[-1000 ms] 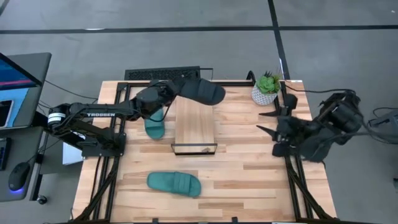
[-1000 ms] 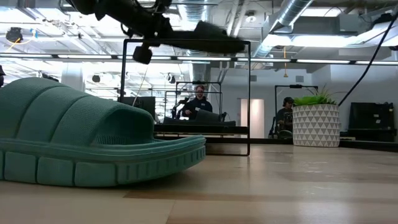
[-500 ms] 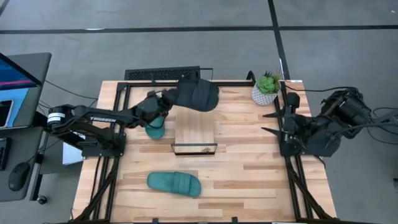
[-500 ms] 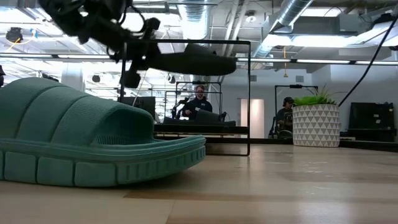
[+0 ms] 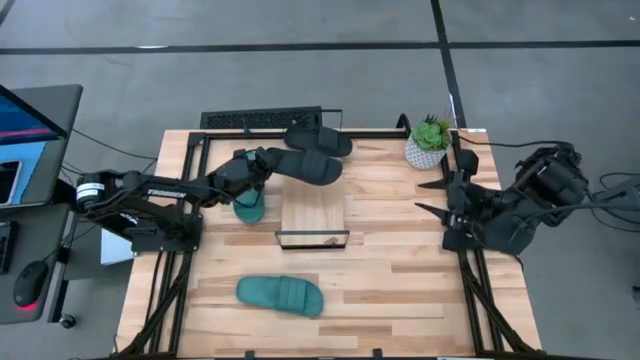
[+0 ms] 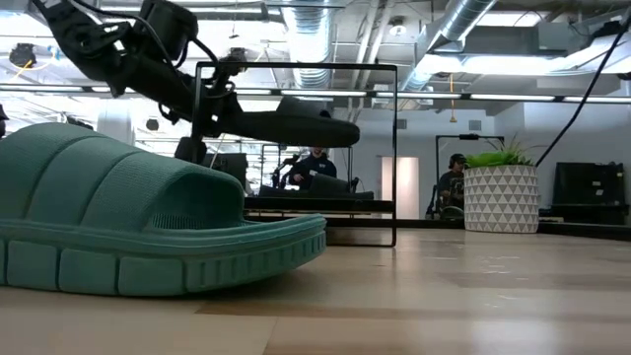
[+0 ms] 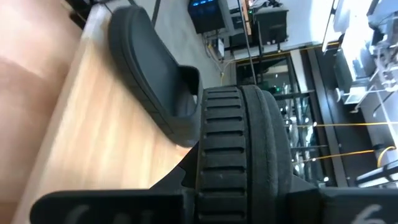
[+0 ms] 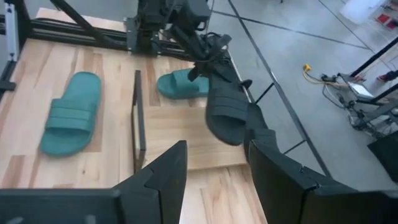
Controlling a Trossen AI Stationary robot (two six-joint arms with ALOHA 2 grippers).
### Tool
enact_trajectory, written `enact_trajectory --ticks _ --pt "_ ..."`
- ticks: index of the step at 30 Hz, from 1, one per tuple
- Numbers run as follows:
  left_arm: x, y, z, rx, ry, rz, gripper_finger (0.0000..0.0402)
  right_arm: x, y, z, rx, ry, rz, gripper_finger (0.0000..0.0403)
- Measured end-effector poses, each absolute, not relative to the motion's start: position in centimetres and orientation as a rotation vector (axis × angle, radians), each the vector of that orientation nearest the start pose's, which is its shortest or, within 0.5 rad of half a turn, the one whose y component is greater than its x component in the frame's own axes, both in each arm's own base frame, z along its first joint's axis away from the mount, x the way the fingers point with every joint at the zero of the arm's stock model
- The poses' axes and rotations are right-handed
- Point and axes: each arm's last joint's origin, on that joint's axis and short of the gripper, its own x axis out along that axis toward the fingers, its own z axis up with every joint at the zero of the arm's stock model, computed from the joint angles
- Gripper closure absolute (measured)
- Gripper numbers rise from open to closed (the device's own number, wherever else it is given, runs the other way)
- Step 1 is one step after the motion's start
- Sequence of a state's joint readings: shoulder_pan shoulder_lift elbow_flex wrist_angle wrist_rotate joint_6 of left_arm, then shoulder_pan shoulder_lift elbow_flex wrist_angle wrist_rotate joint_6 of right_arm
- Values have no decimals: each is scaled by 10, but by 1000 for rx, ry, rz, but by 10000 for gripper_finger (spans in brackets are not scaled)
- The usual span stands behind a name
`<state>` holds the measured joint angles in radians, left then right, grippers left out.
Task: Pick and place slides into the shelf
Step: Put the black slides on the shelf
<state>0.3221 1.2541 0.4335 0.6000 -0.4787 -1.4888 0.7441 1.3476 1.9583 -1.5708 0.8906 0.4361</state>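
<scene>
Resting beyond gripped slide (image 7: 239,155): second black slide (image 7: 152,74)

Your left wrist cam shows a black slide with ribbed strap (image 7: 239,155), close to the lens and sitting in the left gripper (image 7: 186,202). Past it a second black slide (image 7: 152,74) lies on the light wood plank (image 7: 81,137), near the plank's edge. Beyond that edge: room background, thin black rods (image 7: 249,37) and a lit screen (image 7: 208,9).
</scene>
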Motion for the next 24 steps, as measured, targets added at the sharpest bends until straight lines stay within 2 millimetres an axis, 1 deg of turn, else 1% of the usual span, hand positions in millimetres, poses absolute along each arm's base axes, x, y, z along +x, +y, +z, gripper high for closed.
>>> enact_trajectory --ticks 3,9,16,19,24 --pt "220 99 196 -1381 -396 802 360 150 106 478 -281 610 -281 238" --pt "215 112 194 -1362 -344 784 360 160 109 473 -287 630 -306 237" --pt "216 116 188 -1370 -285 762 360 165 105 472 -281 639 -338 237" --pt "218 117 182 -1391 -270 770 360 166 104 472 -279 642 -348 237" --pt "223 120 182 -1411 -321 728 360 167 102 472 -290 646 -353 236"
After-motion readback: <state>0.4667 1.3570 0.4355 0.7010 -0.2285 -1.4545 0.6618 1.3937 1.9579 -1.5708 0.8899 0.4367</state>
